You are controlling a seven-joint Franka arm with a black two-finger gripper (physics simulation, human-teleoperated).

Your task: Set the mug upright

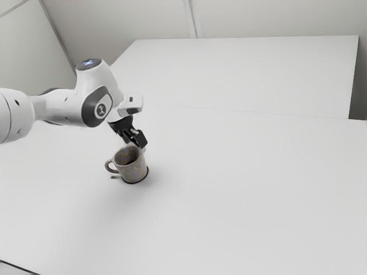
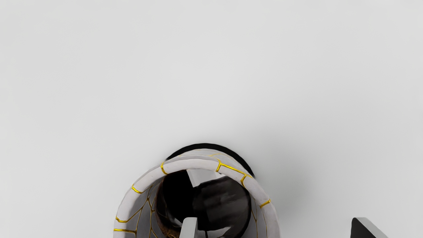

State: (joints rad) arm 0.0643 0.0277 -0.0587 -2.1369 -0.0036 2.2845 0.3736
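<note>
Item inspected: the gold-veined mug (image 1: 133, 168). It stands on its dark base (image 2: 205, 145) on the white table (image 1: 246, 195), mouth up, with its handle (image 1: 110, 166) toward the exterior view's left. No lean beyond the slant of the views is evident. The upright condition named in the task appears met; how it came about cannot be established.

The black two-finger gripper (image 1: 138, 141) is at the mouth. Fingers (image 2: 367, 229) are released and spread wide, holding nothing: one over the opening, the other outside the wall, with the rim (image 2: 195, 164) passing between them. Whether the inner one reaches below the rim cannot be determined.

Hazards, in this inspector's judgement: sideways travel at this height could drive a finger into the wall and topple the mug. Closing off-centre could drag the rim and rock the base. A tilted lift could snag the lip. The dark, glossy interior (image 2: 224, 201) may be liquid; if so, a knock could spill it.
</note>
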